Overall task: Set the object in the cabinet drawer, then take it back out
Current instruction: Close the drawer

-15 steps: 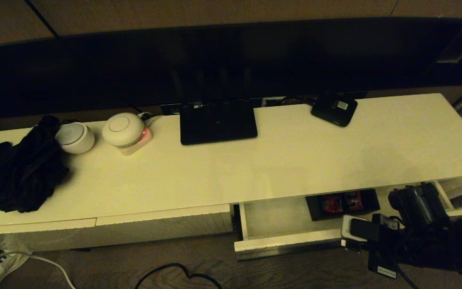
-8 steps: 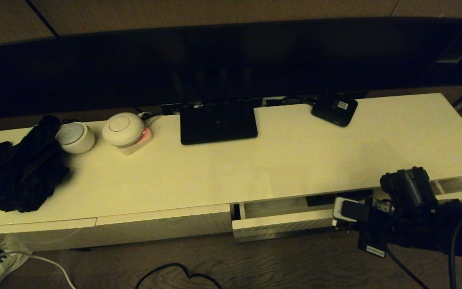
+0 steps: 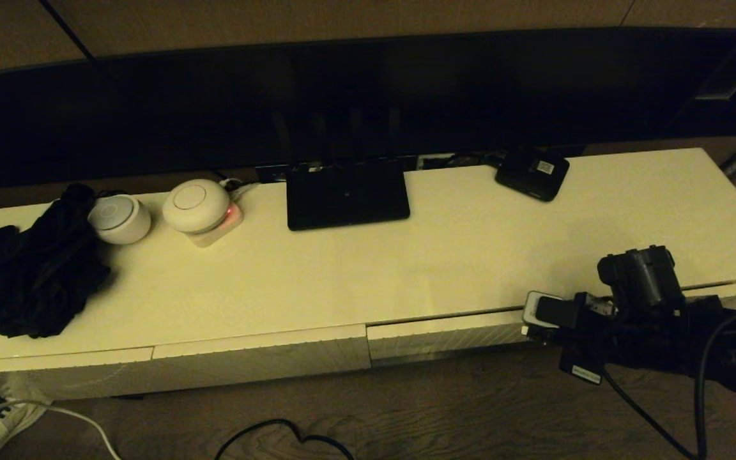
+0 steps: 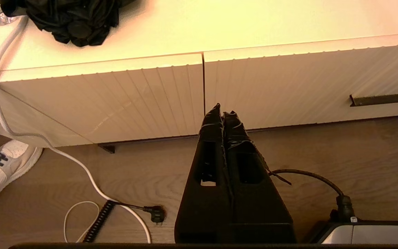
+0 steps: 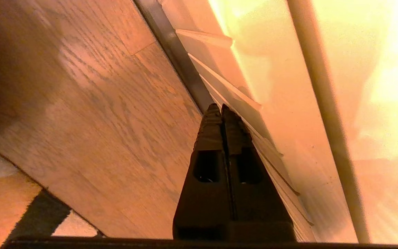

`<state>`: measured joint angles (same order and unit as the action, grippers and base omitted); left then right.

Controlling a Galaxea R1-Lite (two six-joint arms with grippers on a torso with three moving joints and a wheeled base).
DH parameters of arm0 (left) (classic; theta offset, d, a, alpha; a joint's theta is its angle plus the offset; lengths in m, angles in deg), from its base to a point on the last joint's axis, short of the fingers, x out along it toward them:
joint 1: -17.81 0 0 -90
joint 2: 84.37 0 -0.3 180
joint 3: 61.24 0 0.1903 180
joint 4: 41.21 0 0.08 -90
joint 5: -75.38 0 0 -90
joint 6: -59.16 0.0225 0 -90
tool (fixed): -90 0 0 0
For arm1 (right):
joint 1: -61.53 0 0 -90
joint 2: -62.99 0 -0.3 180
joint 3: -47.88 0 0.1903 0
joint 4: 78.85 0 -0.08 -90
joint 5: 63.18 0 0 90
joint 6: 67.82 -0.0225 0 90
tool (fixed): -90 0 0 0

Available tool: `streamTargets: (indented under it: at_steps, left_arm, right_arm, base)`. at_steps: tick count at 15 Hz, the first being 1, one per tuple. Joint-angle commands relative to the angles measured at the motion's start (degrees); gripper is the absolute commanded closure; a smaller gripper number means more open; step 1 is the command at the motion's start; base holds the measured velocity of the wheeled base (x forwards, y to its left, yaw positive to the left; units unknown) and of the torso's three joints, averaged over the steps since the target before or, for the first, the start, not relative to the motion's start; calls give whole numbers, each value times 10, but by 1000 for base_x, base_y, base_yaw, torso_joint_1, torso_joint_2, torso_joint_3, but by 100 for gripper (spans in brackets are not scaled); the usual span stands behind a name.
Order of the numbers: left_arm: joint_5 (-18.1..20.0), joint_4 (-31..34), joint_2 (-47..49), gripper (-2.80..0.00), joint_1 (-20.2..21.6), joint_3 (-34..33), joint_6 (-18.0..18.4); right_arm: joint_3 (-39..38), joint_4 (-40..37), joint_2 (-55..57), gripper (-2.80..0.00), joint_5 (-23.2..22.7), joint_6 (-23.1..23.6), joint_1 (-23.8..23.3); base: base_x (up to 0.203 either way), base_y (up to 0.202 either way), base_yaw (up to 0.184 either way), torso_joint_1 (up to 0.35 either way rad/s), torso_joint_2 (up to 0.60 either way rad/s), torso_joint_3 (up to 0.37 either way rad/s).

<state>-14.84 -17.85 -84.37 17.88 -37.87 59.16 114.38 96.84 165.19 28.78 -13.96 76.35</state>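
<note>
The right gripper [image 5: 221, 108] reaches low, jaws pressed together and empty, tips against the cabinet drawer [image 3: 444, 333] front. The left gripper [image 4: 222, 111], jaws likewise closed, hangs before the ribbed fronts

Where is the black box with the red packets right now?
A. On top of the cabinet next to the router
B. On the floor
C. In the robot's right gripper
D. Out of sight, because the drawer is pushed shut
D. The cabinet drawer sits pushed in, its ribbed front level with the neighbouring front, so nothing inside shows; the right gripper is pressed shut and empty beside that front, and no such box shows anywhere.
</note>
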Motion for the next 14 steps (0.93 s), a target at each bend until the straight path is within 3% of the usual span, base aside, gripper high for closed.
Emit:
streamTargets:
  at_steps: [1, 6, 14]
  left_arm:
    - [0, 0, 0, 0, 0, -2, 0]
    - [0, 0, 0, 0, 0, -2, 0]
    - [0, 0, 0, 0, 0, -2, 0]
  right_arm:
    - [15, 4, 3, 0, 24, 3, 0]
    - [14, -2, -23, 0, 41, 2, 1]
    - [-87, -72, -180, 0, 34, 1, 17]
  base:
    - [0, 0, 0, 0, 0, 0]
    - [0, 0, 0, 0, 0, 0]
    - [0, 0, 0, 0, 0, 0]
